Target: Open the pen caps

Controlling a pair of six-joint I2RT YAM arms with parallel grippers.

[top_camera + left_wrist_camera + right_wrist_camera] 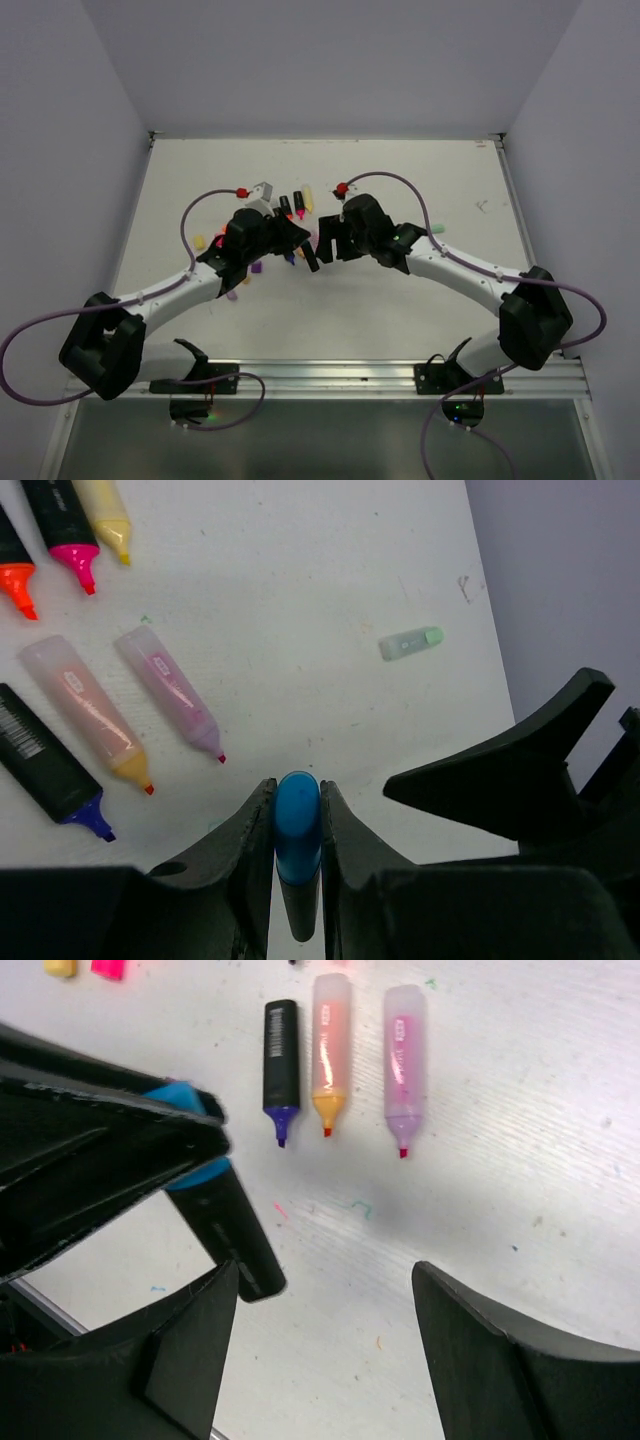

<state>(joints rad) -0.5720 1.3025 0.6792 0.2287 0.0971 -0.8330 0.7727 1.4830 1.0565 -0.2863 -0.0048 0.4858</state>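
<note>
My left gripper (297, 795) is shut on the blue cap (296, 820) of a highlighter and holds it above the table. The pen's black body (228, 1232) hangs below the cap, which still sits on it. My right gripper (325, 1270) is open, with its left finger beside the end of the black body and not touching it. From above, both grippers (300, 243) (328, 245) meet at mid-table around the pen (310, 258). Loose caps lie about: yellow (198, 241), purple (257, 268) and pale green (410, 642).
Several uncapped highlighters lie on the table: a peach one (90, 712), a pinkish one (170, 692), a black one with a purple tip (50, 765), and others with orange (18, 580), pink (70, 540) and yellow (105, 510) tips. Grey walls enclose the white table (400, 300).
</note>
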